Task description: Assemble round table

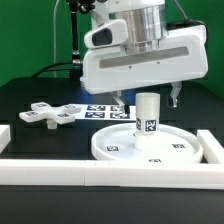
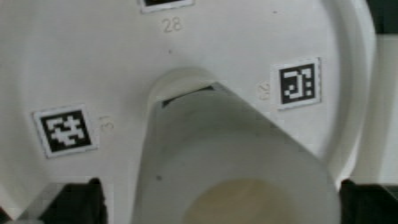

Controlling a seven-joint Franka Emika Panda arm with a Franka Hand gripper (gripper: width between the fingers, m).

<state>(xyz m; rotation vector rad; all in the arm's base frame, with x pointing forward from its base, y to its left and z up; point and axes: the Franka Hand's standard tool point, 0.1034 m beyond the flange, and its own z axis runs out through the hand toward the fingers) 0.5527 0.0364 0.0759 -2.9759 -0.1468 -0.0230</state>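
The large round disc [image 1: 110,145] lies flat on the table near the front. The short thick cylinder leg [image 1: 148,118] stands upright on its middle. My gripper [image 1: 147,100] hangs over the leg, open, one finger on each side of the leg's top, with a gap on both sides. In the wrist view the leg [image 2: 222,140] fills the middle, the disc [image 2: 107,60] with its tags lies around it, and my gripper [image 2: 217,205] shows dark fingertips [image 2: 71,203] apart from the leg. The cross-shaped foot piece [image 1: 50,113] lies on the table toward the exterior view's left.
The marker board [image 1: 100,108] lies behind the disc. Long white border bars run along the front [image 1: 110,176] and stand at the exterior view's left [image 1: 5,135] and right [image 1: 212,148]. The table top is black.
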